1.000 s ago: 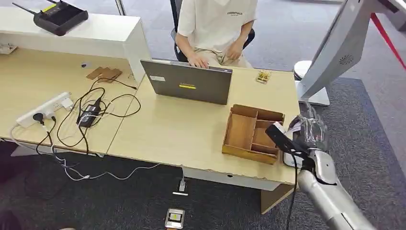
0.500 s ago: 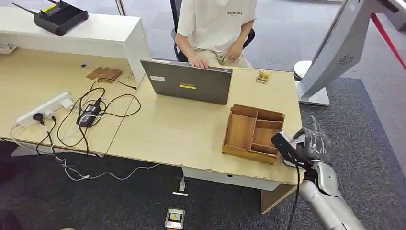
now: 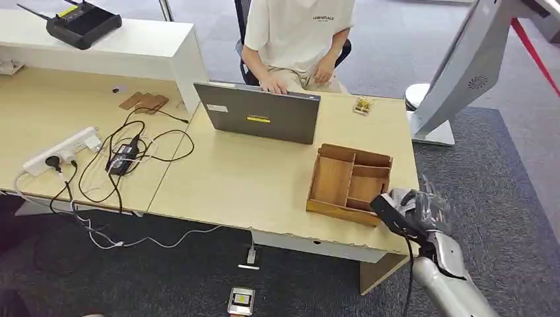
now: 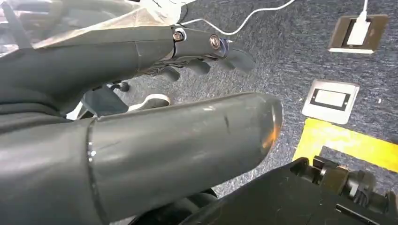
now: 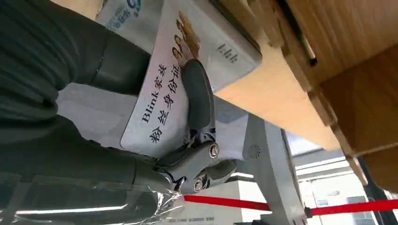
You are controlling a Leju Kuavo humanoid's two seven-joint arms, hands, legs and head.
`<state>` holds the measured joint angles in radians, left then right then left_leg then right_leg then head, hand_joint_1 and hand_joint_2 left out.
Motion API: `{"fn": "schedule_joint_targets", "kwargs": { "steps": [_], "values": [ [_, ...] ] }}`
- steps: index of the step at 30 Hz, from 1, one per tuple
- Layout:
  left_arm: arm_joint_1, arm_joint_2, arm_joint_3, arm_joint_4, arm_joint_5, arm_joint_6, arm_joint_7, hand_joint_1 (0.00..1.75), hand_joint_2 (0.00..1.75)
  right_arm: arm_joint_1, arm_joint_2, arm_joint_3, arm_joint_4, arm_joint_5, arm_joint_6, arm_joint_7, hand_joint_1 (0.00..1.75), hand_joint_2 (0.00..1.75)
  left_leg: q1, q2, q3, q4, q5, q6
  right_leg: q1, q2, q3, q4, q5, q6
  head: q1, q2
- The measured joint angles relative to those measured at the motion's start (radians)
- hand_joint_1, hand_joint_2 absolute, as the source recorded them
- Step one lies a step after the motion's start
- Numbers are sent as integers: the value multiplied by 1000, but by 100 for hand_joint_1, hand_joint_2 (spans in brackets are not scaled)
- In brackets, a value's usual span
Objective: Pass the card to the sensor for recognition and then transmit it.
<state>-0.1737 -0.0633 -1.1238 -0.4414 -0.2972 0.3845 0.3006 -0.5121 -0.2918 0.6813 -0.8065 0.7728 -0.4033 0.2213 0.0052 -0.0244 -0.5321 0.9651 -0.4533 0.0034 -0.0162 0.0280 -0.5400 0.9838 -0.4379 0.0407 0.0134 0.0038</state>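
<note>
R hand lowered card toward the reader.

The right hand (image 3: 422, 210), card (image 5: 173, 89) pinched under thumb & fingers, had slid down toward desk (image 3: 264, 185) edge over the last sec, beside the wooden tray (image 3: 348, 183). Scan prob under way; handover next. Left hand (image 4: 141, 154) hung low, nothing in it, fingers loosely apart.

Wooden tray (image 3: 349, 181) and laptop (image 3: 259, 113) amid bare desk (image 3: 244, 185).

The right robot hand (image 3: 422, 210) grips a card (image 5: 173, 101), while the left robot hand (image 4: 141, 117) hangs with fingers apart.
</note>
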Motion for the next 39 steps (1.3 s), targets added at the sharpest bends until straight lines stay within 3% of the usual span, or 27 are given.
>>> {"fn": "schedule_joint_targets", "kwargs": {
  "steps": [10, 19, 24, 29, 33, 39],
  "values": [
    [-2, 0, 0, 0, -1, -7, 1, 0, 0, 1, 0, -5, 12, 12, 55, 4, 175, 175, 0, 0, 1, 0, 0, 0, 0, 0, 1, 0, 0, 0, 0, 0],
    [-6, 0, -4, 0, -10, -12, 4, 0, 0, 0, 2, -13, 22, 7, 63, 2, 175, 175, 0, 0, 2, 0, 0, 0, 0, 0, 3, 0, 0, 0, 0, 0],
    [-6, 0, -7, 0, -17, -17, 4, 0, 0, -3, 7, -24, 29, 17, 6, -4, 175, 175, 0, 0, 2, 0, 0, 0, 0, 0, 3, 0, 0, 0, 0, 0],
    [-6, 0, -8, 0, -25, -18, 4, 0, 0, -7, 8, -54, 8, 18, -129, -3, 175, 175, 0, 0, 2, 0, 0, 1, 0, 0, 2, 0, 1, 0, 0, 0],
    [-7, 0, -9, 0, -36, -18, -5, 0, 0, -13, 5, -90, -57, -41, -167, -2, 175, 175, 0, 0, 2, 0, 0, 1, 0, 0, 2, 0, 1, 0, 0, 0],
    [-8, 0, -9, 0, -52, -27, -15, 0, 0, -43, -4, -127, -147, -124, -169, -22, 175, 175, 0, 0, 2, 0, 1, 1, 0, 0, 2, 0, 1, 0, 0, 0]
  ]
}}
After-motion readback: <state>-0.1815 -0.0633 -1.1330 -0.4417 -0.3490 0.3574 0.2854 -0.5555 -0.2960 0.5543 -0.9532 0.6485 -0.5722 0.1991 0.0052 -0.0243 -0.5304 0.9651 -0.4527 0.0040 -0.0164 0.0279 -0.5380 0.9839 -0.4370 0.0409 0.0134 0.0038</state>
